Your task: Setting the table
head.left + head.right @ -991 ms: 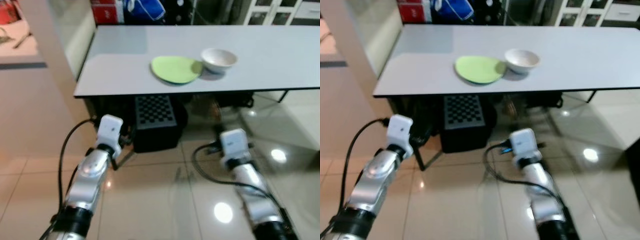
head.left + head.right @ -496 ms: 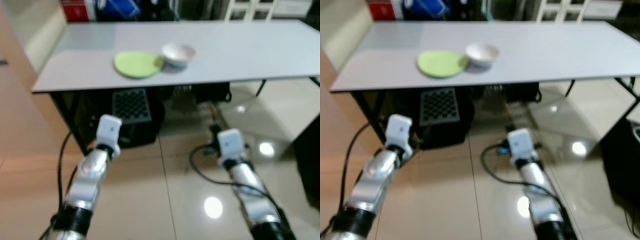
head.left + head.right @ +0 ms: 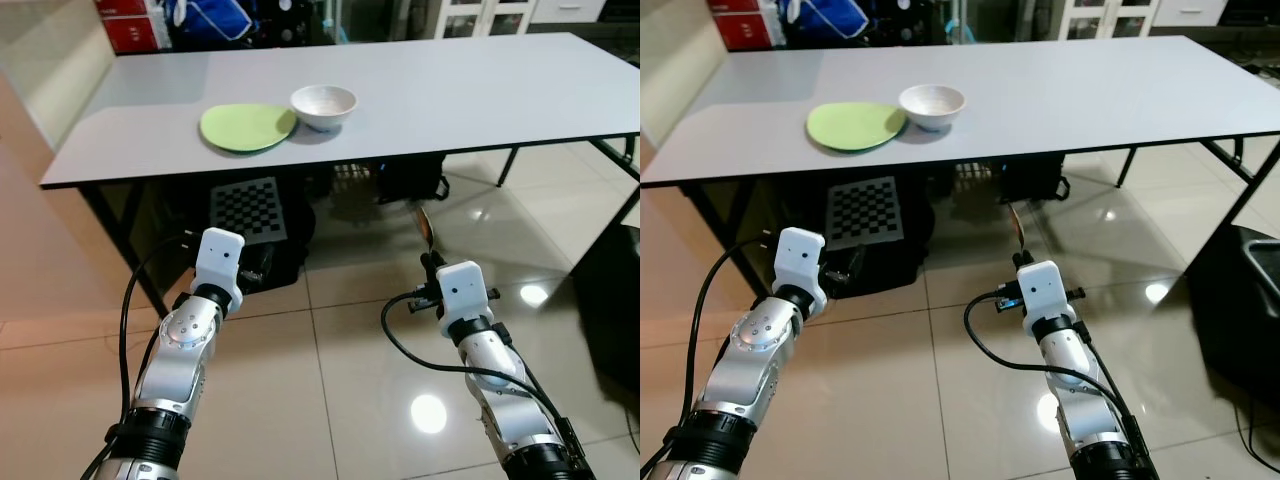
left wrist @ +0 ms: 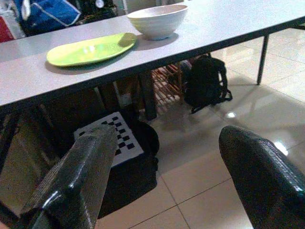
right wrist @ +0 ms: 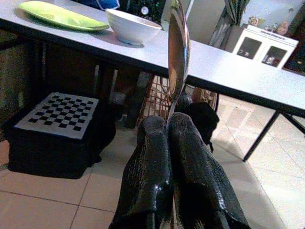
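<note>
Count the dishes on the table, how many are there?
2: a green plate near the table's left end, and a white bowl touching its right edge. None seem hidden.

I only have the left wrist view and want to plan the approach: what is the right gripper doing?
Observer: The right gripper is shut on a spoon, bowl end pointing up.
Operator: Where does that arm sit relative to the table?
Observer: It is at about table height over the tiled floor, short of the table edge.
Operator: Anything on the table's right half?
Observer: Only the green plate and white bowl show, both toward its left end.
</note>
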Tool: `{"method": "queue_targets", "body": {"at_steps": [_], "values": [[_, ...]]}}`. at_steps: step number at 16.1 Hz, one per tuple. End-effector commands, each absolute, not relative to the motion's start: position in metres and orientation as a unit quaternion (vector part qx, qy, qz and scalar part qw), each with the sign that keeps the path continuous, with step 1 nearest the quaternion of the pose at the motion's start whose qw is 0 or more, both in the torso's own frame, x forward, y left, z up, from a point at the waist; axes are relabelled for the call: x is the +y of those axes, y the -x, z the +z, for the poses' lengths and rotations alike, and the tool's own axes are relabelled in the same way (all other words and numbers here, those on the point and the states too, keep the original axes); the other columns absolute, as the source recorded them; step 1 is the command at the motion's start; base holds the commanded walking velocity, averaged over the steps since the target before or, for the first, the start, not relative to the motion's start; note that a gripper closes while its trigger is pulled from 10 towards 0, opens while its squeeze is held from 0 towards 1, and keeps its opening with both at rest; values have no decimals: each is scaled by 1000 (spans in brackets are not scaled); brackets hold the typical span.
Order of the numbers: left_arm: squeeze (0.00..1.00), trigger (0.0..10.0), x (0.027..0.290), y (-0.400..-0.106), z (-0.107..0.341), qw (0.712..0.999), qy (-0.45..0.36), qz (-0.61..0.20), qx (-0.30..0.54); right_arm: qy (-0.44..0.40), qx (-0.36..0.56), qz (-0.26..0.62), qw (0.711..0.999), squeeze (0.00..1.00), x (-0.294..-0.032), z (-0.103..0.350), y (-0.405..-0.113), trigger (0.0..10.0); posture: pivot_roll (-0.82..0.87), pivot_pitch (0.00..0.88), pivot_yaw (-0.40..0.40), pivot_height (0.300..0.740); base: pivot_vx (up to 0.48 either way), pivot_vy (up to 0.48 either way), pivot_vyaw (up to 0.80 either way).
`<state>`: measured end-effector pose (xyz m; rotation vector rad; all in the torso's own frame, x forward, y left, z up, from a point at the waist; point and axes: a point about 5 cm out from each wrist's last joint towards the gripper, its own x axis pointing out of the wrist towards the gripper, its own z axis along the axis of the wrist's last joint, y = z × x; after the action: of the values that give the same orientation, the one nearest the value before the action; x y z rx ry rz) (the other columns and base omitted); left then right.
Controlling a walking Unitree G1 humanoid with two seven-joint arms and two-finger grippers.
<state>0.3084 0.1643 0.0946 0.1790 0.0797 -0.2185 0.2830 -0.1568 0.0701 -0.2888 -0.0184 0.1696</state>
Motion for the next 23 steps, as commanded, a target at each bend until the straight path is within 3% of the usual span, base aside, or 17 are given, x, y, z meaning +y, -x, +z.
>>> {"method": "queue_targets", "body": {"at_steps": [1, 19, 23], "values": [[0, 10000, 167, -310, 99, 991, -86, -100, 31, 145, -20, 87, 985, 0, -156, 75, -285, 0, 8, 0, 28, 740, 356, 0, 0], [0, 10000, 166, -314, 102, 992, -80, -93, 23, 149, -14, 90, 985, 0, -158, 72, -285, 0, 3, 0, 30, 740, 345, 309, 0], [0, 10000, 166, -315, 104, 992, -84, -93, 23, 150, -15, 91, 984, 0, -157, 72, -285, 0, 3, 0, 32, 740, 444, 0, 0]]}}
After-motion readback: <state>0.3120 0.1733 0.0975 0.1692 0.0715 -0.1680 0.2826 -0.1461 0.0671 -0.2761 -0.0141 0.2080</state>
